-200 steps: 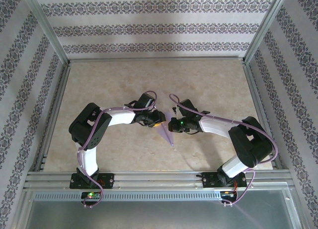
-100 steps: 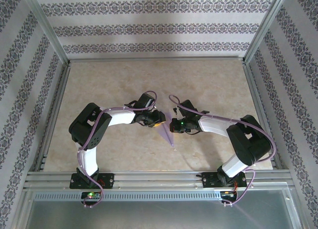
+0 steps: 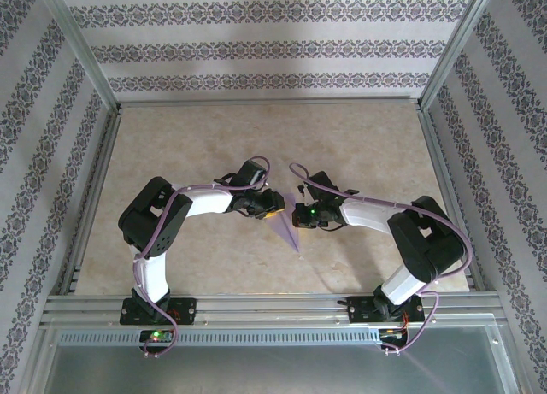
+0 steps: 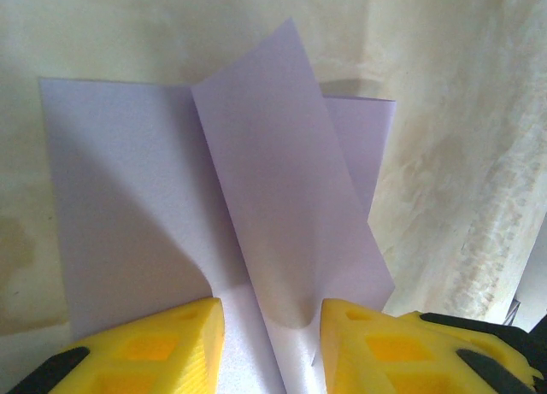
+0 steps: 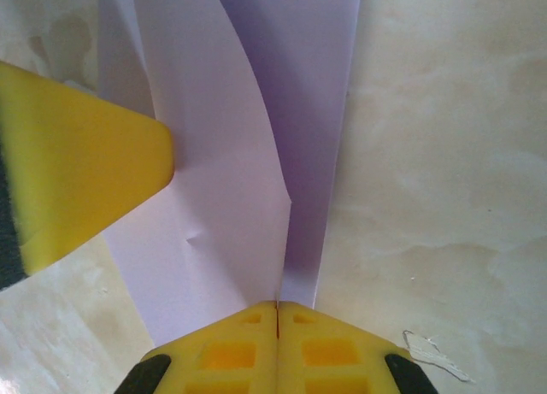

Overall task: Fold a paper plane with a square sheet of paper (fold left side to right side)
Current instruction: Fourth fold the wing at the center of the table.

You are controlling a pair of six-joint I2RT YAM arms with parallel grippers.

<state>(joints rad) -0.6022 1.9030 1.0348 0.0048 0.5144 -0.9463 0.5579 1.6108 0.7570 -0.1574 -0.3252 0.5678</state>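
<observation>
Since a second ago the right arm's elbow has swung slightly toward 9 o'clock, and the right gripper (image 3: 300, 213) has crept a touch the opposite way. The left arm and the paper look unmoved.

The paper plane (image 3: 287, 232) lies mid-table (image 3: 197, 146), half made. It is a narrow wedge with its point toward 5 o'clock, and both grippers meet over its wide end. The left gripper (image 4: 267, 313) stands partly parted, its yellow fingers (image 4: 171, 334) on the flat layer either side of a raised flap (image 4: 273, 180). The flap curls up between them and is not pinched. The right gripper is clenched, its tips meeting just where the crease runs in. I cannot tell whether a layer is nipped there or merely pressed.

My worries from here:
- **Tearing or dragging:** if paper is caught in those shut tips, any pull toward 3 o'clock could tear it or drag it out from under the left fingers, skewing the fold.
- **Stray creases:** a small dimple (image 5: 193, 236) already marks the sheet, so more pressure there risks a stray crease.
- **Spring-back:** the flap looks springy, so lifting the left fingers early would likely let it open.
- **Collision:** the two grippers sit close enough to clash.
</observation>
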